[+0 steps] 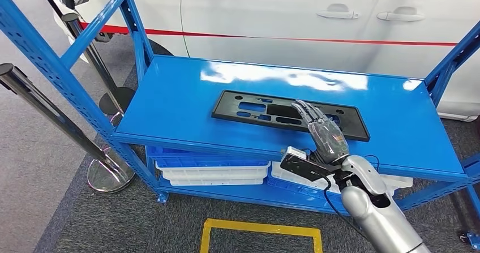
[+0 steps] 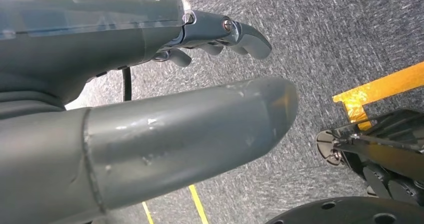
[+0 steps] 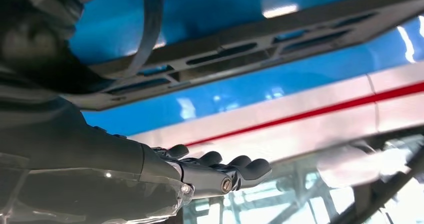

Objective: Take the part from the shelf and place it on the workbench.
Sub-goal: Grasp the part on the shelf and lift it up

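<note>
One black part (image 1: 290, 115) lies flat on the blue shelf (image 1: 170, 100); reaching step. Right hand (image 1: 321, 133) hovers spread over it, holding nothing. Next: lower and grip its edge.

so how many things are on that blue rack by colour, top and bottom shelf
black: 1, the flat part lying on the top shelf
white: 2, stacked trays on the lower shelf, plus one more white tray behind the right hand
blue: 2, the tray on top of the white stack and one under the other white tray
total: 6 that I can make out; the arm hides some of the lower shelf
</note>
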Controlling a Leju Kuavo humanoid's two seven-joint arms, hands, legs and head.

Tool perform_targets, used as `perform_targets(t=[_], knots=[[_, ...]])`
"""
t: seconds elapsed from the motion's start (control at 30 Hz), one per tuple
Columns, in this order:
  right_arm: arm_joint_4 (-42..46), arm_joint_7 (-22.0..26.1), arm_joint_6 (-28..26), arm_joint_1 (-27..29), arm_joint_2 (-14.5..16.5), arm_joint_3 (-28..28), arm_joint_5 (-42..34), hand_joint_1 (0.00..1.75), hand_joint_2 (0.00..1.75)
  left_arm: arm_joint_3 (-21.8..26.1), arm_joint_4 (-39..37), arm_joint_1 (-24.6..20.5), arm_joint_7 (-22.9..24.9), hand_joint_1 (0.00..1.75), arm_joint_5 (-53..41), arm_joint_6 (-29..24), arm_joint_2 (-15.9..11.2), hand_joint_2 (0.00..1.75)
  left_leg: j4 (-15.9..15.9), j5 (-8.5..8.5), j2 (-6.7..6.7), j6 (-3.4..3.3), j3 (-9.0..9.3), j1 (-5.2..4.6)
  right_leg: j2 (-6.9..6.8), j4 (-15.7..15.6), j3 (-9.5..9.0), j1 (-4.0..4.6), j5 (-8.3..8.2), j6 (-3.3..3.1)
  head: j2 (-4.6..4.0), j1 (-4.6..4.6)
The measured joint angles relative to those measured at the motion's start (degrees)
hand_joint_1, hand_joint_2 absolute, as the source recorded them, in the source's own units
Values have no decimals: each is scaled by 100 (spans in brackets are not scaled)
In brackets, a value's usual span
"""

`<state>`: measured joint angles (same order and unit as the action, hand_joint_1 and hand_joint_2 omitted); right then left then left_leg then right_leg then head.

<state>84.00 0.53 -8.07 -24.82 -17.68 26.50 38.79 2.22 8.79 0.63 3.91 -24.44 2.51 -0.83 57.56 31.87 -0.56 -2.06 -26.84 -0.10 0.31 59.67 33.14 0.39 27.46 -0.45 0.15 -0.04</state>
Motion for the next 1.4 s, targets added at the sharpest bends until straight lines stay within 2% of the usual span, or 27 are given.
perform_targets(t=[0.23,0.37,0.57,0.8,1.4], knots=[[-595,-115,-40,-180,23,100,301,0,175,-1,2,0,-57,0,8,-34,14,0,0,0,0,0,-1,-1,0,0,0,-1,0,0,0,0],[-706,-385,68,-447,26,164,618,0,175,-3,28,-30,-329,0,-6,-79,61,0,1,0,3,0,0,-3,4,0,3,-3,0,0,0,1],[-838,-585,163,-733,73,232,898,0,175,-9,42,-103,-363,0,-45,-122,124,0,1,0,1,0,0,-2,2,0,1,-2,0,0,0,1],[-1324,-661,-146,-876,206,260,1225,0,175,-44,42,-121,-374,0,-88,-120,165,0,1,0,1,0,0,-2,1,1,2,-1,0,0,0,1],[-2050,-733,-115,-883,281,242,1624,0,175,-49,42,-119,-374,0,-96,-124,184,0,2,0,2,0,0,-2,1,0,3,-2,0,0,0,0]])
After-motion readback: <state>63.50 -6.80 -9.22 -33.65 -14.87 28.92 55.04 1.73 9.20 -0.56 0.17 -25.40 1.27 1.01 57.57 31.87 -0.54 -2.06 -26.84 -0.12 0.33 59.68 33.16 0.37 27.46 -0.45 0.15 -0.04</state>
